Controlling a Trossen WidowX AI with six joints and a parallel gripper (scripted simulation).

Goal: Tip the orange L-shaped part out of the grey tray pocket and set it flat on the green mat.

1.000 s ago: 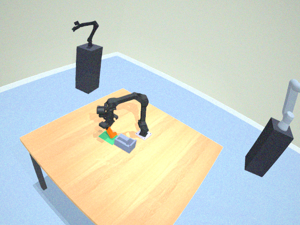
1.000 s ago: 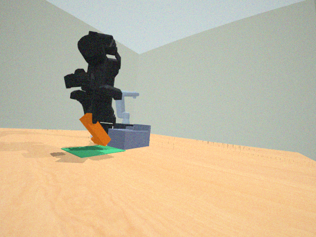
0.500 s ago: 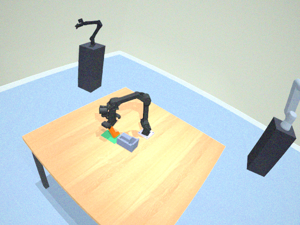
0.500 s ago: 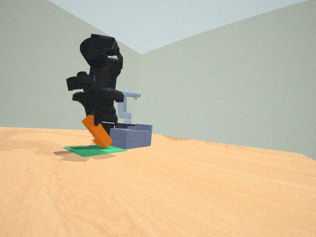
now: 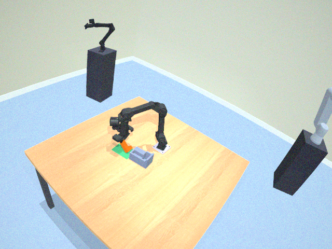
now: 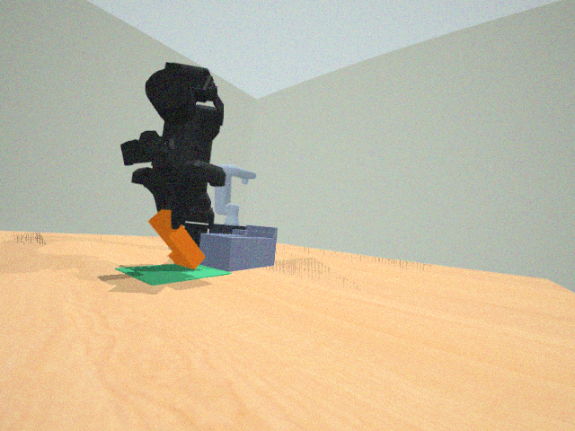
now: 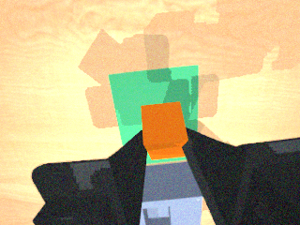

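The orange L-shaped part [image 5: 126, 148] [image 6: 181, 244] [image 7: 162, 119] is out of the tray and steeply tilted. My gripper [image 5: 122, 140] [image 6: 175, 224] [image 7: 161, 132] is shut on its raised end, one finger on each side. The lower, L-shaped end is at or just above the green mat [image 5: 123, 154] [image 6: 155, 278] [image 7: 128, 94], near the tray side; whether it touches is hard to tell. The grey tray [image 5: 137, 160] [image 6: 252, 254] [image 7: 171, 180] stands beside the mat, its pocket empty. In the wrist view the lower end is mostly hidden behind the raised end.
The arm's base plate [image 5: 162, 152] is on the table [image 5: 171, 187] behind the tray. The tray's wall rises close to the part's lower end. Two dark pedestals [image 5: 99, 74] [image 5: 297, 166] with other arms stand on the floor away from the table.
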